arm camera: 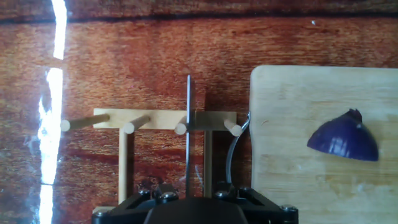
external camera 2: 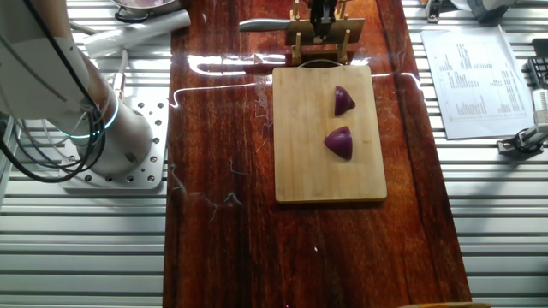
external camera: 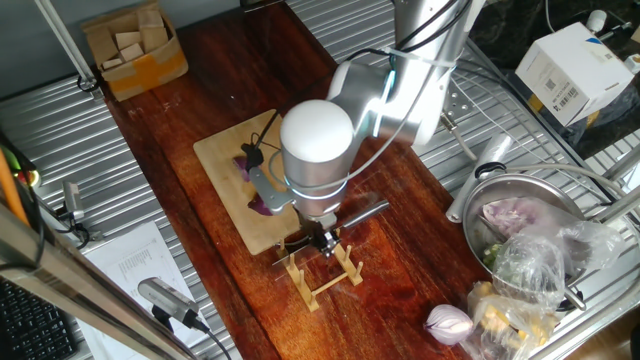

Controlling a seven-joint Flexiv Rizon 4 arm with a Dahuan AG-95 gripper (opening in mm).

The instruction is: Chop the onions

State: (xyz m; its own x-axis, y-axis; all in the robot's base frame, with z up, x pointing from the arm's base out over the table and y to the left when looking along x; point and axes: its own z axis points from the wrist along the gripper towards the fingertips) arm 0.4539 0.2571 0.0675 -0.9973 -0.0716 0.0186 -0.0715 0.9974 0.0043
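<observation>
Two purple onion wedges (external camera 2: 343, 100) (external camera 2: 339, 142) lie on the wooden cutting board (external camera 2: 300, 154); one wedge (arm camera: 344, 140) shows at the right of the hand view. The cleaver (arm camera: 188, 124) stands edge-on in the wooden peg rack (arm camera: 155, 119), just off the board's end. Its blade (external camera 2: 261, 25) sticks out sideways from the rack. My gripper (external camera: 322, 240) is down over the rack, straddling the cleaver. Its fingers are at the cleaver's top edge, but I cannot make out whether they hold it. The arm covers part of the wedges (external camera: 262, 205) in one fixed view.
A cardboard box of wooden blocks (external camera: 135, 45) sits at the table's far end. A metal bowl with bagged food (external camera: 520, 215) and a whole pale onion (external camera: 448, 322) lie beside the rack. Printed papers (external camera 2: 479, 81) and the robot base (external camera 2: 111, 137) flank the wooden strip.
</observation>
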